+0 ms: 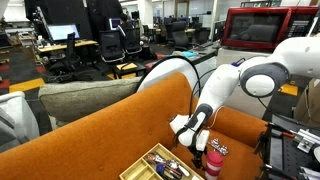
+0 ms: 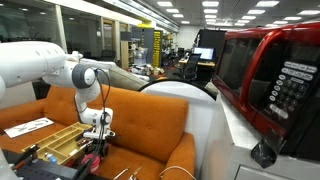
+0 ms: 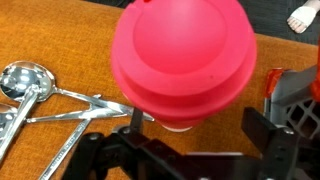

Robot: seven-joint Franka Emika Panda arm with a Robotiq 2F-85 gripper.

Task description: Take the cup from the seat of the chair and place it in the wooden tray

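The pink cup with its reddish top stands upright on the seat of the orange chair. It fills the upper middle of the wrist view. My gripper is open just beside it, with one dark finger on each side of the cup's base. I cannot tell whether the fingers touch it. In both exterior views the gripper hangs over the seat, with the cup just beside it. The wooden tray lies on the seat beside the cup and holds small dark objects.
Metal spoons and tongs lie close to the cup in the wrist view. A red microwave stands on a white counter near the chair. A grey-beige armchair and black office chairs stand behind.
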